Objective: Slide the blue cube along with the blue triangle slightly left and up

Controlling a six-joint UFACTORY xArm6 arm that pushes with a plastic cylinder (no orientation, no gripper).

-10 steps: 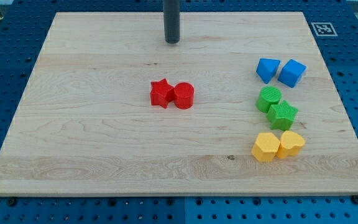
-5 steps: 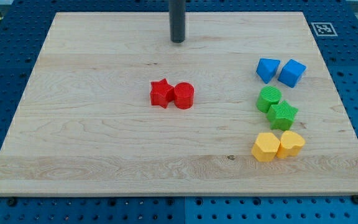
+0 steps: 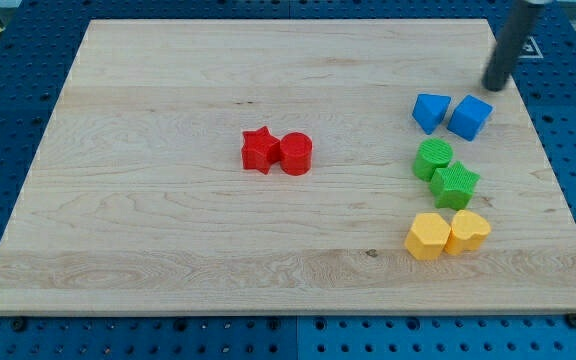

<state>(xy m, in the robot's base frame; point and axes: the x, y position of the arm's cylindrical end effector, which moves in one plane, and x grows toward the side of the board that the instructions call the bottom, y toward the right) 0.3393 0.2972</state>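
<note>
My tip [image 3: 494, 86] stood just above-right of the blue cube [image 3: 470, 117]; no jaws, only a rod. The cube and blue triangle [image 3: 430, 111] nearly touched, looked light and rigid; I judged pushing the cube's right face best.

Probably a lab: wooden board [image 3: 168, 230] on blue pegboard [image 3: 8, 120] (fiducial tag [image 3: 528, 46]).
</note>
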